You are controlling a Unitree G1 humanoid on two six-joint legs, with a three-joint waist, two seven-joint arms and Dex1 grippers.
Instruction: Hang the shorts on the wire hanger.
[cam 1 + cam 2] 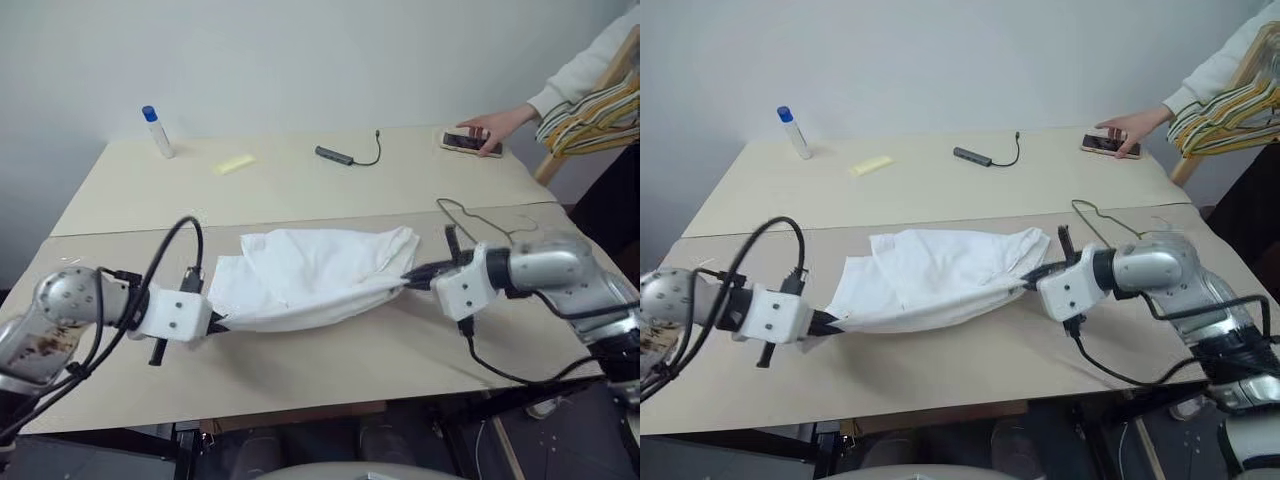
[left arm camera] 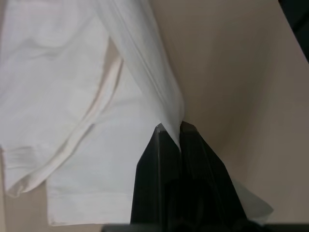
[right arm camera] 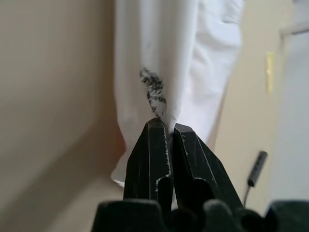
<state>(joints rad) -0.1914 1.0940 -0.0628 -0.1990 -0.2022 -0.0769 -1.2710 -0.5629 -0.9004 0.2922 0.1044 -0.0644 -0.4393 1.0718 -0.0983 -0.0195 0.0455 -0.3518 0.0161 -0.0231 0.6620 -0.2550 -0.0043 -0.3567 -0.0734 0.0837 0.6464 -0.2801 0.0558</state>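
This looks like a plain lab or office test room: two pale wooden tables pushed together against a bare white wall, a cable adapter, a marker-like bottle and a yellow note lying about, and a seated person's hand on a phone.

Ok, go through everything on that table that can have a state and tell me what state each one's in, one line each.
shorts: stretched between both claws, partly lifted off the table.
left claw: shut on the shorts' edge.
right claw: shut on the shorts' edge.
wire hanger: flat on the table, bare, beyond the right claw.
phone: screen lit, under a person's hand.
bottle: upright, blue cap on.
cable adapter: lying loose, unplugged.
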